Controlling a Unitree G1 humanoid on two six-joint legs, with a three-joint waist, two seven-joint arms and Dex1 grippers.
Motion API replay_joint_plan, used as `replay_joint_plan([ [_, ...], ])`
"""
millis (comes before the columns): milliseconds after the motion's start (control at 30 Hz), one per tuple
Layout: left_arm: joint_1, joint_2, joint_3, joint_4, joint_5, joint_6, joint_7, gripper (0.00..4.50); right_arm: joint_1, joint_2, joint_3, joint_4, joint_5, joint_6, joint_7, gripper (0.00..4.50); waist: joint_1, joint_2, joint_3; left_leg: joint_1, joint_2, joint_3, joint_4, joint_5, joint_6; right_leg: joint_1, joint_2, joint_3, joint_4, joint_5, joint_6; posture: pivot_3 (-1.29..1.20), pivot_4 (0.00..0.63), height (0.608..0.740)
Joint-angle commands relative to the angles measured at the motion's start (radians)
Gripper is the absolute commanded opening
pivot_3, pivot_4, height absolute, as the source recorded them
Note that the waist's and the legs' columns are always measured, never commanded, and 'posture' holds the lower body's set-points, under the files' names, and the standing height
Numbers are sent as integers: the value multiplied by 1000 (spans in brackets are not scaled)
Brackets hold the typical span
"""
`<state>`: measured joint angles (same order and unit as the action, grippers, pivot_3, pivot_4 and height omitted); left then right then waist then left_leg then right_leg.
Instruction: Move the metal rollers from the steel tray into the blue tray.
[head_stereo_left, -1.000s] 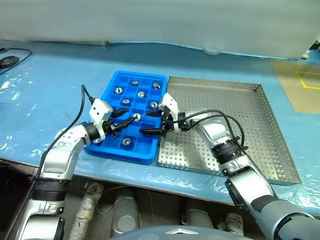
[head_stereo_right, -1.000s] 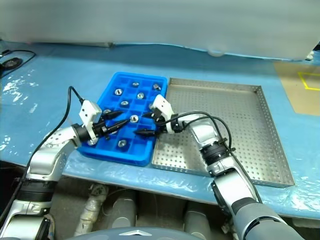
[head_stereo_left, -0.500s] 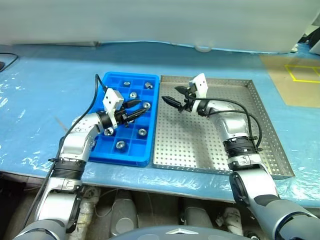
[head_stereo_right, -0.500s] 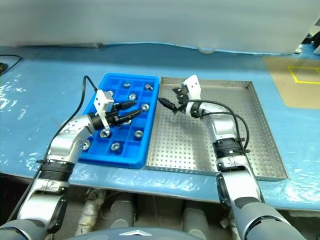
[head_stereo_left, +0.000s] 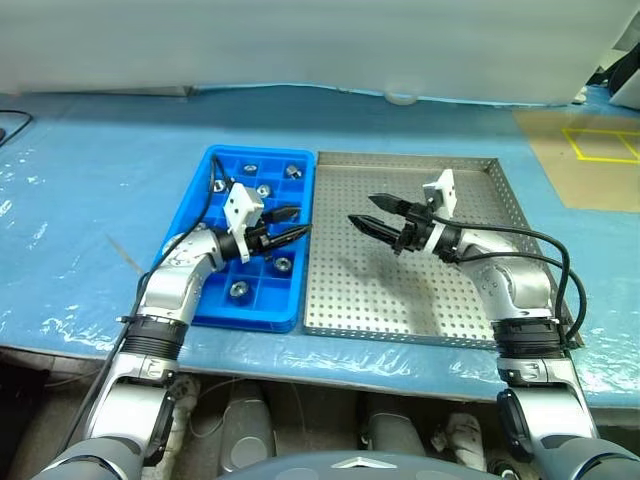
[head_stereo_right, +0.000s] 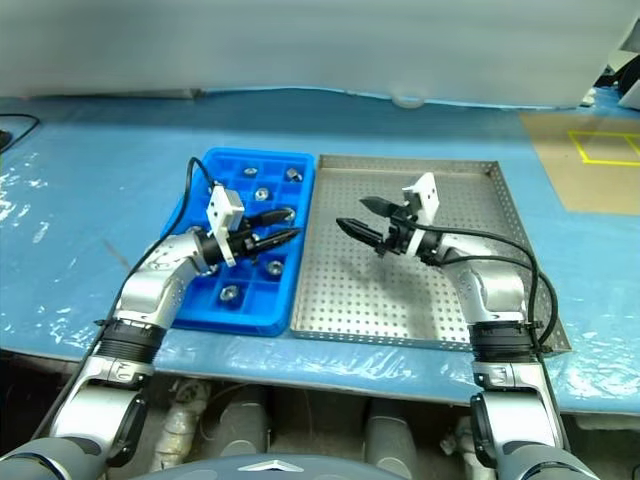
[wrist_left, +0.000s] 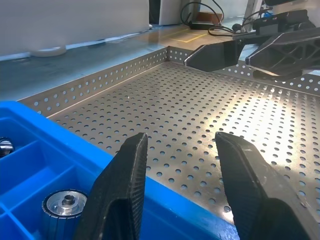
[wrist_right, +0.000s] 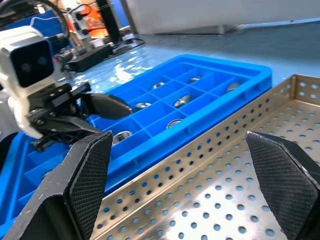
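The blue tray (head_stereo_left: 246, 318) lies left of the steel tray (head_stereo_left: 452, 292), and the two touch. Several metal rollers (head_stereo_left: 284, 264) sit in the blue tray's compartments, one close below my left fingers (wrist_left: 65, 202). I see no rollers on the steel tray's perforated floor (wrist_left: 210, 105). My left gripper (head_stereo_left: 299, 222) hovers over the blue tray's right edge, open, with nothing between its fingers. My right gripper (head_stereo_left: 362, 209) hangs over the left part of the steel tray, wide open and empty, pointing toward the left gripper.
Both trays rest on a table covered with blue plastic sheet (head_stereo_left: 90, 180). A black cable (head_stereo_left: 205, 190) runs from my left wrist over the blue tray. A tan sheet with yellow tape (head_stereo_left: 590, 150) lies at the far right. The table's front edge runs just below the trays.
My right gripper has swung right, from the blue tray's edge out over the steel tray, staying open. My left gripper has drifted right to the blue tray's right edge.
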<state>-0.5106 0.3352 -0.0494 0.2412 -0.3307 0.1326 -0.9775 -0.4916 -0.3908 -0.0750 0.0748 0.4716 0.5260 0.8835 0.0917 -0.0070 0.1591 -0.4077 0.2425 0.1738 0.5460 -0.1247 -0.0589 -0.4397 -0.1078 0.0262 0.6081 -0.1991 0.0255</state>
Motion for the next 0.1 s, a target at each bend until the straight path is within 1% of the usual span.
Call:
replay_joint_plan([
  [33, -26, -10, 2, -10, -11, -15, -9, 2241, -10, -6, -9, -31, 3, -17, -20, 4474, 0, 0, 0, 0, 0, 0, 0, 0, 0, 0, 0, 0, 0, 0, 0, -57, 150, 740],
  [100, -34, -15, -8, 8, 2, -27, -15, 2241, 0, -11, -8, -47, 13, -9, -17, 4474, 0, 0, 0, -1, 0, 0, 0, 0, 0, 0, 0, 0, -1, 0, 0, -59, 150, 740],
])
